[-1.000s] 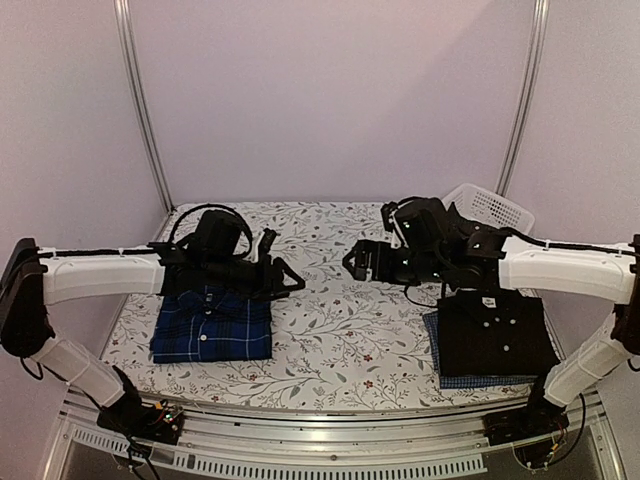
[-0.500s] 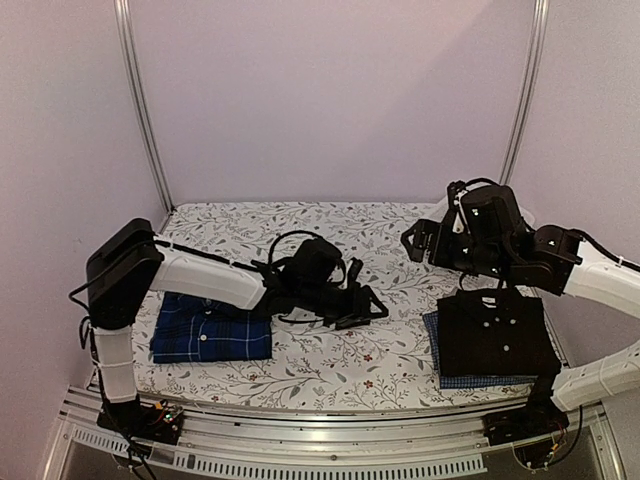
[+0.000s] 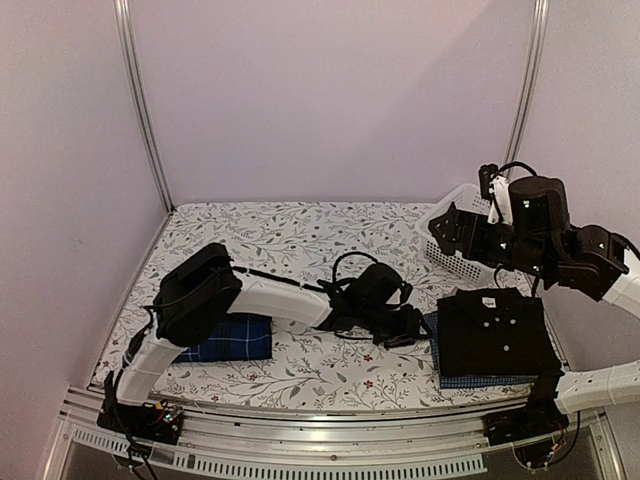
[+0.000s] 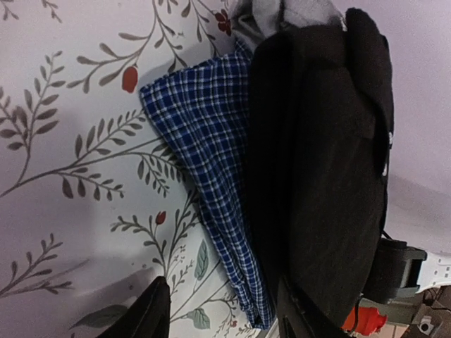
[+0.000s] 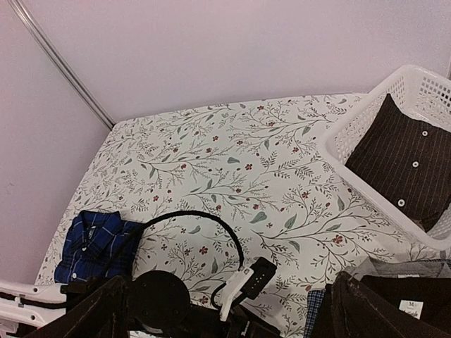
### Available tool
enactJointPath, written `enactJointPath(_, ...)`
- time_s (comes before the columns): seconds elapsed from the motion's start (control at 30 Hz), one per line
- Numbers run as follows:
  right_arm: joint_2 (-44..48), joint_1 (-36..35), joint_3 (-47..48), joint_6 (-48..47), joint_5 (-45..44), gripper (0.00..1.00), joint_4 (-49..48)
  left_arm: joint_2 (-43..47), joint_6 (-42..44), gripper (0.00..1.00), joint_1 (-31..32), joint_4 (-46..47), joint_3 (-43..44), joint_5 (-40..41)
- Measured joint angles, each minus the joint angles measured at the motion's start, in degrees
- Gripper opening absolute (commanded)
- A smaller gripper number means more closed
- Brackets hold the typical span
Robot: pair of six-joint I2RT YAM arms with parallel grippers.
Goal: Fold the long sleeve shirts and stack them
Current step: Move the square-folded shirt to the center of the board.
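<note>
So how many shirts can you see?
4: plaid shirt on the left, black shirt on the right atop the check shirt, striped shirt in the basket. More may hide underneath.

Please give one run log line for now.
left pincer open near check shirt | right pincer open, raised | plaid shirt folded

Black shirt [image 3: 497, 335] atop blue-check shirt [image 3: 472, 381]

A small white neck label [image 5: 410, 307] sits inside the collar of the black shirt [image 5: 433, 292], at about five o'clock in the right wrist view. It bears what looks like a letter M. Its smaller print is too tiny to read.
</note>
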State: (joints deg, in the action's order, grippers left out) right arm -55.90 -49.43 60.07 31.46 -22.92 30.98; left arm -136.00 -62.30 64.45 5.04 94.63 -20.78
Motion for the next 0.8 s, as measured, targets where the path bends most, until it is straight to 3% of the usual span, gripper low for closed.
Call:
enactJointPath(0.37, 1.1, 0.0, 3.0, -2.5, 2.4, 0.97, 2.4, -6.8, -0.4, 0.39, 1.9, -3.9, 10.3, 3.5)
enactJointPath(0.57, 0.9, 0.0, 4.1, -3.4, 3.4, 0.97, 2.9, -9.3, -1.3, 0.26, 2.6, -5.0, 14.2, 5.4)
enactJointPath(0.8, 0.1, 0.0, 4.9, -3.9, 3.9, 0.96, 2.9, -11.1, -2.2, 0.01, 3.0, -5.0, 16.1, 6.1)
